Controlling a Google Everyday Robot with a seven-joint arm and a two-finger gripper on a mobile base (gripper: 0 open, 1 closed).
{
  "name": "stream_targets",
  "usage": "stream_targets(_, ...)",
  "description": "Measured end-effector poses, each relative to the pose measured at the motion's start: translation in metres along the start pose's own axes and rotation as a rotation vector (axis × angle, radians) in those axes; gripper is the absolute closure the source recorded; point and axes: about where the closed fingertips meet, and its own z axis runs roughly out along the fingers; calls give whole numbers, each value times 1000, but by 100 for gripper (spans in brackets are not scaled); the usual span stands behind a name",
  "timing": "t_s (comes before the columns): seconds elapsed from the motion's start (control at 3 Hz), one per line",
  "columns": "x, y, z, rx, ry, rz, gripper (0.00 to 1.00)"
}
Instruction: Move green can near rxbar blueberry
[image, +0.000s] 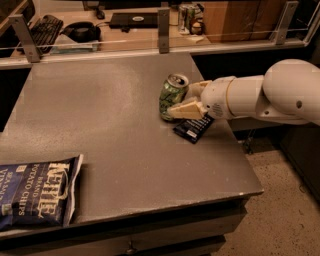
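The green can (171, 95), mottled green with a silver top, is near the table's right side and tilts a little. My gripper (181, 100) reaches in from the right on a white arm. Its tan fingers (186, 110) sit on either side of the can and are open. The rxbar blueberry (193, 129), a flat dark navy wrapper, lies on the table right next to the can, partly under the gripper's wrist.
A large blue Kettle chips bag (37, 192) lies at the table's front left corner. The grey table (100, 125) ends close to the right of the rxbar. A railing (162, 25) and a desk with a keyboard stand behind.
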Motion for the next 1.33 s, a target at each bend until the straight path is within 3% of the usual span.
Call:
stream_targets(0.33,3,-5,-18,-6,-14,-28,0)
stream_targets(1.0,18,-21,-100,-5,-95,-95,0)
stream_targets(1.33,23,-24,-111,10,-94,-111,0)
